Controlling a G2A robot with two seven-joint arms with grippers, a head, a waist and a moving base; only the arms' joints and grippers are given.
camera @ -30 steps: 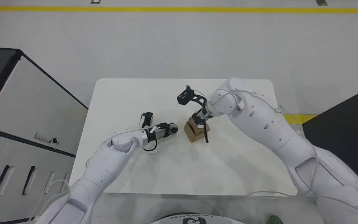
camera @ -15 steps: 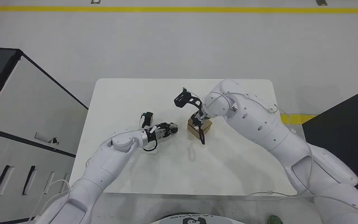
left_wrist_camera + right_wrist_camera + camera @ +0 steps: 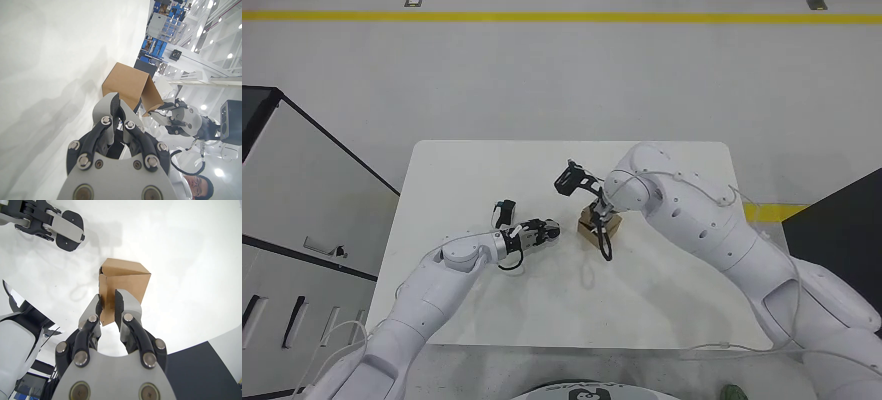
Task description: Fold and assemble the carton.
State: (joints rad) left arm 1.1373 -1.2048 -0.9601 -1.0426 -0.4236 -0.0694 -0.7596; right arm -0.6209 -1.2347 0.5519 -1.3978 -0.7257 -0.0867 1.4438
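Brown cardboard sits between the fingers of the right hand (image 3: 108, 303), which is partly open around the edge of a raised flap of the carton (image 3: 124, 281). The carton's body appears to rest on the white desk (image 3: 472, 180) near its middle. Just beside the carton but apart from it, the left hand (image 3: 118, 103) is closed on nothing. The fingers are not yet gripping the single thin panel between them; once they do, a hard pull or twist could crease or tear the flap at its fold. With nothing bracing the body, the light carton may slide or tip on the smooth desk instead of folding, and its half-formed walls could spring open.
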